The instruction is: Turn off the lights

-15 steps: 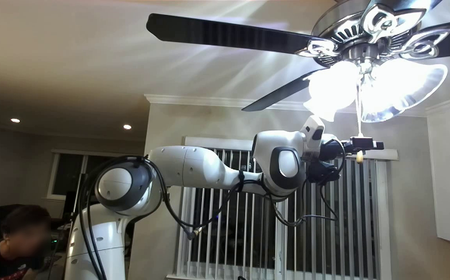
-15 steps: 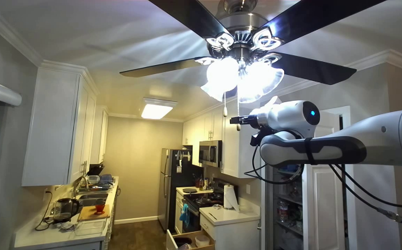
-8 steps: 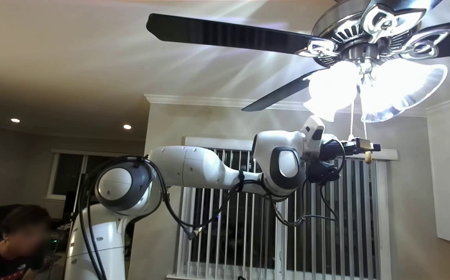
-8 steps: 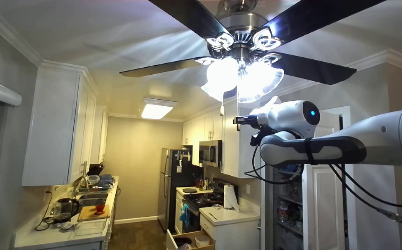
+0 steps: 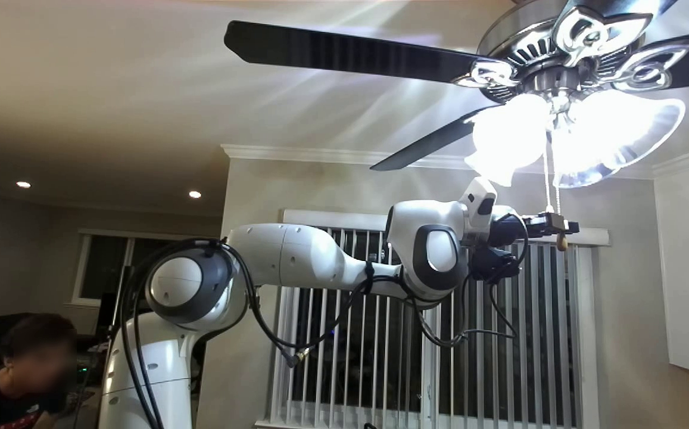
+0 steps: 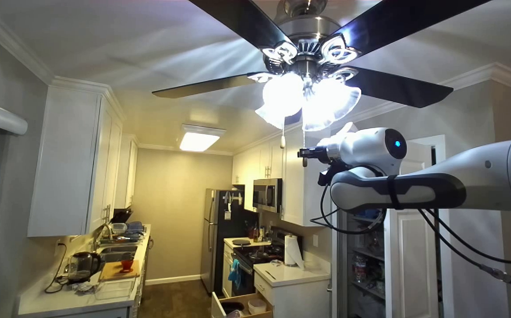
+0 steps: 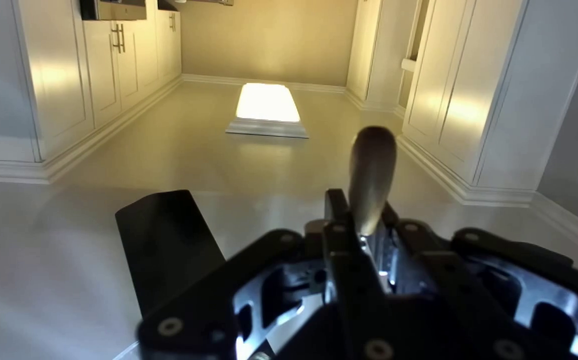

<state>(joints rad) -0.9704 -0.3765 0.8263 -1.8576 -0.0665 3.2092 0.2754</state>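
Observation:
The lights [image 5: 511,137] glow bright white under the ceiling fan in both exterior views. Below their shades a thin pull chain [image 5: 557,193] runs down into my gripper [image 5: 566,225], whose fingers are shut on it. Its wooden knob [image 6: 304,162] dangles just under the fingers. From the wrist, the knob [image 7: 372,170] looms large in front of the fingertips, with a few chain beads in the narrow gap behind it. A second pull chain with a pale knob [image 6: 282,141] hangs free beside the gripper. The lower part of the held chain is hidden by the fingers.
Dark fan blades [image 5: 350,50] spread above the arm. Tall white cabinets [image 6: 67,163] and a lit ceiling panel [image 6: 200,138] lie beyond. Black cables [image 5: 463,333] loop under the arm. A person [image 5: 28,369] sits low near the arm's base.
My fingers have come together on the chain. The held chain and its knob have shifted slightly. The second chain still hangs clear of it. The arm stays put and the lights remain lit.

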